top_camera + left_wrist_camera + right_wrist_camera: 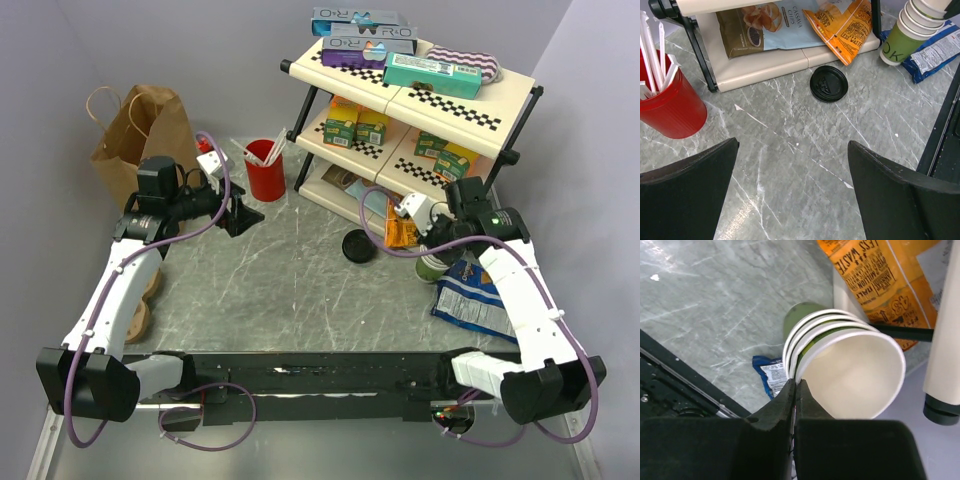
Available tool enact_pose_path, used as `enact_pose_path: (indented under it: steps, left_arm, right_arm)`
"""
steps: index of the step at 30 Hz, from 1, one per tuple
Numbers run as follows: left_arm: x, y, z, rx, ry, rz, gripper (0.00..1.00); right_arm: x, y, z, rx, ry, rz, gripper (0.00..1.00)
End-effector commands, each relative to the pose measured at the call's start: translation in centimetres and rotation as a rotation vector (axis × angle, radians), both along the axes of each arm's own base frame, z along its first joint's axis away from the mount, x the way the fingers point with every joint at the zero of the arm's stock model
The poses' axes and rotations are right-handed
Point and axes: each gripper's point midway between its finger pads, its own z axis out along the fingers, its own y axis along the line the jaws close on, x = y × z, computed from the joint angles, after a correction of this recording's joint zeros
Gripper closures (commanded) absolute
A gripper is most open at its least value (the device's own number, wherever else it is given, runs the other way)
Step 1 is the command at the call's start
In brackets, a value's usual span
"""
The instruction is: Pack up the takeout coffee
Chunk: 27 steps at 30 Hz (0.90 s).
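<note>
No takeout coffee shows in any view. A round black lid (358, 246) (829, 84) lies flat and alone on the table in front of the shelf rack. A lidless stack of green cups (432, 268) (905, 30) (850, 370) leans tilted by the rack's right foot. My right gripper (433, 245) (795, 382) is shut, pinching the near rim of the stack's top cup. My left gripper (243, 218) (792, 145) hovers open over bare table, left of the lid, with nothing between its fingers.
A red cup (265, 172) (670, 107) of white sticks stands just behind the left gripper. A brown paper bag (140, 135) stands at the back left. The three-tier shelf rack (505, 95) holds boxes. An orange snack bag (402, 232) and a blue one (475, 295) lie near the stack.
</note>
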Motion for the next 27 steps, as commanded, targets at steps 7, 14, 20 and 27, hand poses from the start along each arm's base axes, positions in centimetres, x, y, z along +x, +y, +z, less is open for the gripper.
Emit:
enact_pose_path:
  steps: [7, 14, 20, 27]
  left_arm:
    - [-0.3, -0.8, 0.2, -0.030, -0.002, -0.032, 0.03]
    - [-0.3, -1.2, 0.2, -0.030, 0.001, -0.044, 0.03]
    - [-0.3, -1.5, 0.1, -0.035, 0.006, -0.052, 0.03]
    - [-0.3, -1.5, 0.0, -0.029, 0.002, -0.052, 0.03]
  right_arm:
    - [-1.8, 0.0, 0.5, 0.003, 0.106, -0.012, 1.00]
    - [-1.3, 1.7, 2.5, 0.126, 0.072, 0.007, 1.00]
    - [-0.7, -1.1, 0.6, -0.006, 0.061, -0.067, 1.00]
    - [-1.0, -1.2, -0.3, -0.110, 0.063, -0.007, 1.00]
